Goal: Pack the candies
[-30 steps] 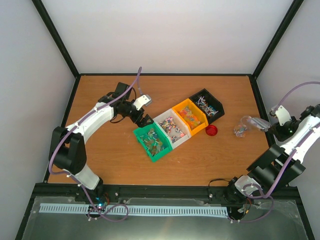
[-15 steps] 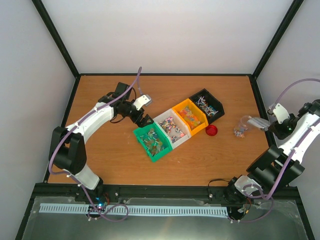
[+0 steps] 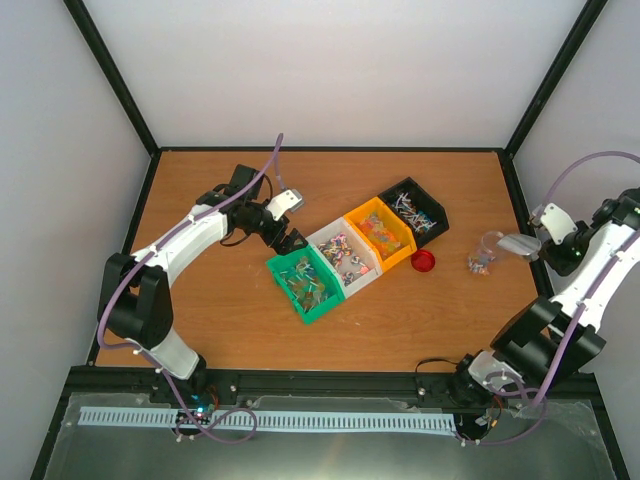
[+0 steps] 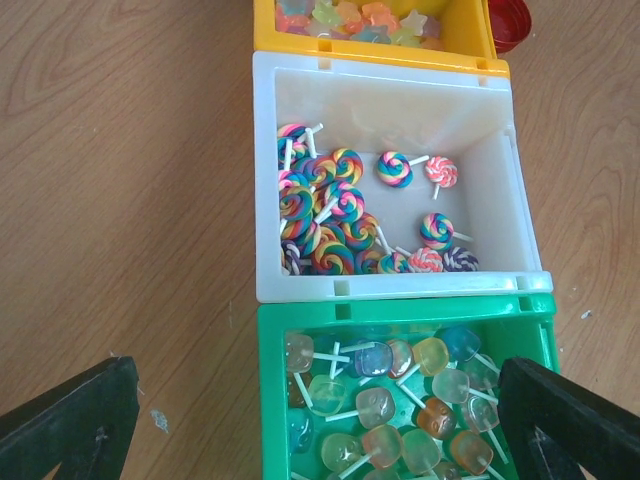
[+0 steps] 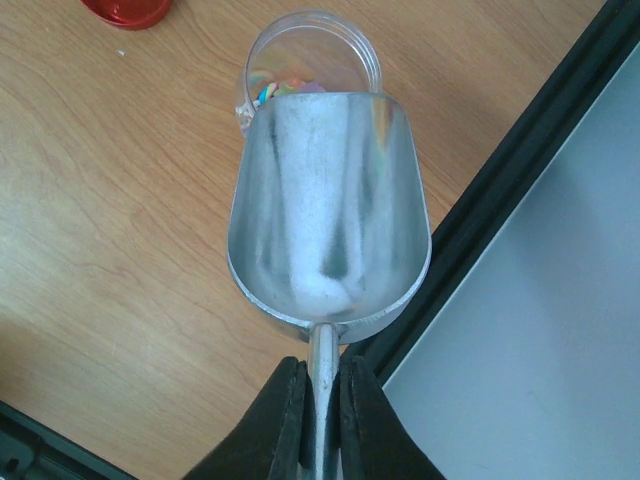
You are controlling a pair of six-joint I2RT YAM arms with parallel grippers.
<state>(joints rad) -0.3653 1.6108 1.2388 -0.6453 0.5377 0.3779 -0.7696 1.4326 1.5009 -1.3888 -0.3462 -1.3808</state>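
Candies fill a row of bins: square lollipops in the green bin, swirl lollipops in the white bin, and more in the orange bin. My left gripper is open and empty, hovering over the green bin. My right gripper is shut on the handle of a silver scoop, which looks empty. The scoop's mouth is over a clear jar that holds a few candies. In the top view the jar stands at the right, with the scoop beside it.
A black bin of candies ends the row at the far right. A red round lid lies between the bins and the jar. The black frame rail and table edge run close to the right of the scoop.
My right arm has shifted slightly up and back with the scoop still at the jar. My left arm has not moved.
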